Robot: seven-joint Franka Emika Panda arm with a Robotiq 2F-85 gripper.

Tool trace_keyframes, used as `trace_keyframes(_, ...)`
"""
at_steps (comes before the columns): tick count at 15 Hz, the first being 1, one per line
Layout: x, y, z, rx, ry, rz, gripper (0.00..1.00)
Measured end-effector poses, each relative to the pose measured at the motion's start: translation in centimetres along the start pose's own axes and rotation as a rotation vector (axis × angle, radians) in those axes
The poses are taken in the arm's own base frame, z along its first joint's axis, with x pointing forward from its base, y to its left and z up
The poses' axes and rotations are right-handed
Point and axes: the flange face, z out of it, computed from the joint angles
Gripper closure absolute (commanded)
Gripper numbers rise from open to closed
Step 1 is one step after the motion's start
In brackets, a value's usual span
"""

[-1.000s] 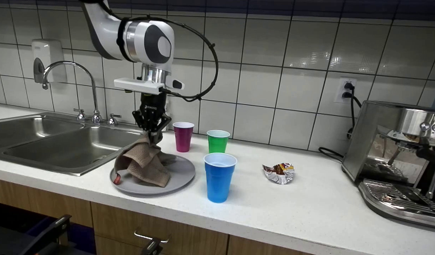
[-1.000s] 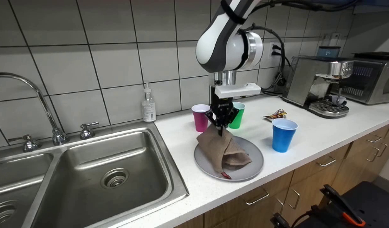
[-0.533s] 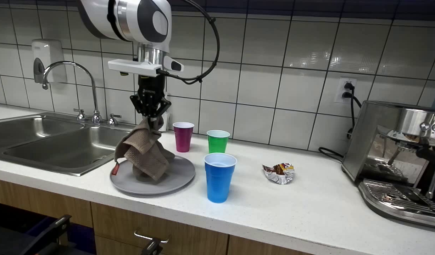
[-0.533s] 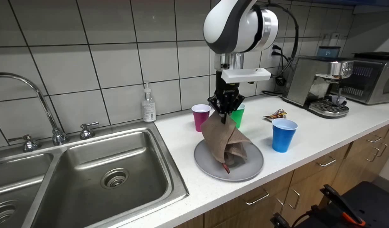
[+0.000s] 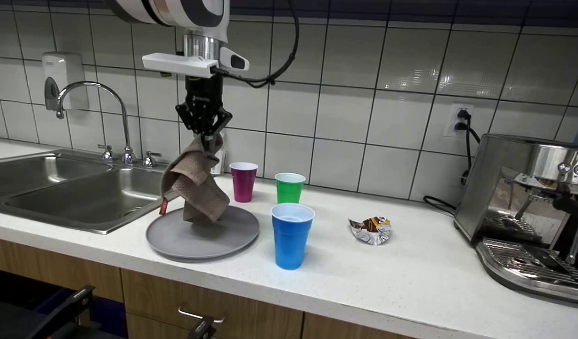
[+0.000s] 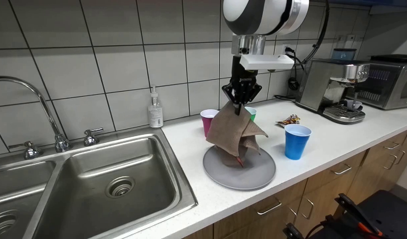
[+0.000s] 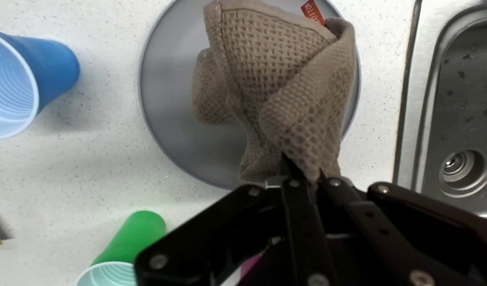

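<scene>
Black two-finger gripper (image 5: 206, 141) clamped on a brown textured cloth (image 6: 230, 127) with a red tag (image 7: 312, 12), jaws nearly together on the fabric. Cloth hangs bunched above a round grey plate (image 5: 175, 238); can't tell if its low end touches. Just past plate: upright magenta plastic cup (image 5: 244, 184) and green plastic cup (image 5: 289, 190); upright blue plastic cup (image 5: 292, 241) on the side away from the stainless steel sink (image 6: 172, 166). Farther: crumpled foil wrapper (image 5: 371, 231), then steel espresso machine (image 6: 317, 87).
</scene>
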Motion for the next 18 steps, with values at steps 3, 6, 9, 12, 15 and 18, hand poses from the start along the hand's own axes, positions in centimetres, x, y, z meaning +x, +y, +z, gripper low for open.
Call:
trace_keyframes(3, -0.2, 0.5, -1.9, 0.003, 0.039, -0.002, 0.99)
trace_keyframes(6, -0.3, 1.0, -3.8, 0.006, 0.077, -0.004, 0.99)
trace_keyframes(9, -0.5, 1.6, -5.6, 0.009, 0.114, -0.004, 0.99)
trace_keyframes(12, -0.8, 2.1, -7.4, 0.014, 0.150, -0.003, 0.99)
trace_keyframes(15, -1.2, 2.7, -9.1, 0.029, 0.184, 0.000, 0.99)
trace_keyframes(18, -1.8, 3.4, -10.5, 0.040, 0.211, 0.009, 0.99)
